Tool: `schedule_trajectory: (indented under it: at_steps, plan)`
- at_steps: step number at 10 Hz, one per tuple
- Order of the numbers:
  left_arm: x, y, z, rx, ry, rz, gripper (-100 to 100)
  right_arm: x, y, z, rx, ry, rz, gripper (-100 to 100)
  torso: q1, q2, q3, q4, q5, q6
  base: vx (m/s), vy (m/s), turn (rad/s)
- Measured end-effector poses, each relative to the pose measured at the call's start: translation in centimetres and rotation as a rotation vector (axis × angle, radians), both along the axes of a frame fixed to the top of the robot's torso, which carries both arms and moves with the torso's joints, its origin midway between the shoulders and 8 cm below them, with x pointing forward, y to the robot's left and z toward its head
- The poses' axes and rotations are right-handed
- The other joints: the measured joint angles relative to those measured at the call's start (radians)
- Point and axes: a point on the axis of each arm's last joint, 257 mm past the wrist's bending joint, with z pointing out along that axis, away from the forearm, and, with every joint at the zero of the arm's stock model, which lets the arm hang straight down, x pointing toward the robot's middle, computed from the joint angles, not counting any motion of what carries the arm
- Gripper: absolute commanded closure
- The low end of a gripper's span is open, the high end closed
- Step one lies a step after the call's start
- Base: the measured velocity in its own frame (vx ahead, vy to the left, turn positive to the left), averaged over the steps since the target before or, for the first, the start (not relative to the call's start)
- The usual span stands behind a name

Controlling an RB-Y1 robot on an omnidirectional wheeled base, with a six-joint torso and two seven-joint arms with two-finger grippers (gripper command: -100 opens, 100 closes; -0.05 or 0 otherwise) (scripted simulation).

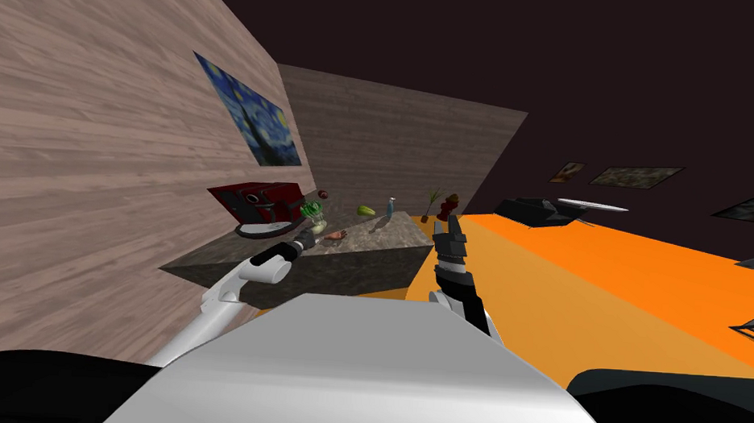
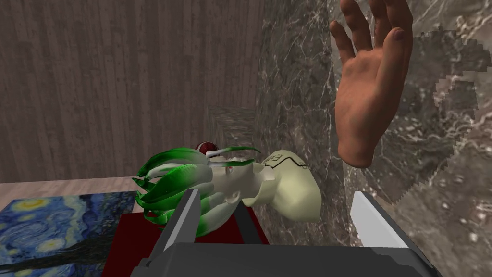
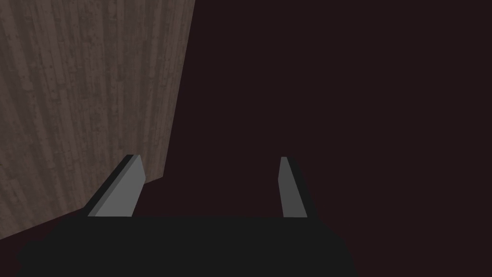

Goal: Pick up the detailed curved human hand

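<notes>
- Fingers point(image 2: 185, 219) of the left tool point(image 2: 275, 195) stand apart with nothing clamped between them; the tool hangs over the marbled surface point(image 1: 382, 231).
- Just ahead of that tool lies the human hand point(image 2: 370, 96), flat on the surface with its palm showing and its fingers curling away from the tool (it sits beyond one finger, not between the two, and nothing touches it).
- Close beside the hand, toward the wall, a pale vase point(image 2: 288, 192) stands upright, green and white leaves point(image 2: 168, 178) spilling from its mouth.
- Well to the right of the hand, the right tool point(image 1: 450, 225) is held up by the corner of the surface over the orange floor point(image 1: 606, 281), its fingers parted and empty.
- Past the vase from the hand are a small dark red ball point(image 2: 206, 146) and a red box point(image 1: 259, 199) against the wall.
- Farther from the hand along the surface stand a yellow-green object point(image 1: 366, 211) and a small bottle point(image 1: 389, 206).
- Above the hand, a swirling blue painting point(image 1: 251, 122) hangs on the wooden wall.
</notes>
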Motion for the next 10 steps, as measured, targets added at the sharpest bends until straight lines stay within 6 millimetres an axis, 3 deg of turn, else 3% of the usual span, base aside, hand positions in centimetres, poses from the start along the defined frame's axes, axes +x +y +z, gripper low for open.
schedule_trajectory:
  at_steps: [10]
  plan:
    - [-1.4, 0.5, -5.6, -0.052, 0.279, 0.024, -100, 0.0, 0.0, 0.0, 0.0, 0.0, 0.0, 0, 0.0, -0.001, -0.001, 0.0, 0.0, 0.0, 0.061, -0.053, -0.006]
